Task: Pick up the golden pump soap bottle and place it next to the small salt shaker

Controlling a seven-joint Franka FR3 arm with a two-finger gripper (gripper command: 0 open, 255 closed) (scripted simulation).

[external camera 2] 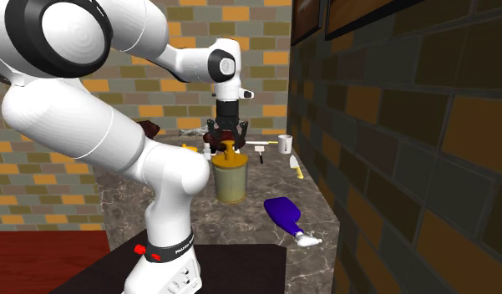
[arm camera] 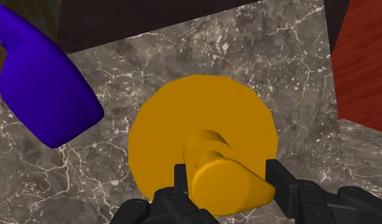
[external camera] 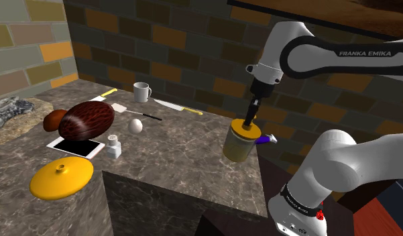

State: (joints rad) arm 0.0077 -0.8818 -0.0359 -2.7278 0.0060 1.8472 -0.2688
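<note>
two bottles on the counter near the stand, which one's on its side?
The purple bottle with the white nozzle: it lies flat on the marble-patterned counter. The olive soap bottle with the golden pump stands upright under the black gripper.

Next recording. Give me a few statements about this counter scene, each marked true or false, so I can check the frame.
The pincer is above the golden soap bottle's pump. True.
A purple object lies on the counter near the bottle. True.
The white mug lies on its side. False: it stands upright.
The salt shaker stands right beside the bottle. False: it stands far across the counter, near the egg.
</note>
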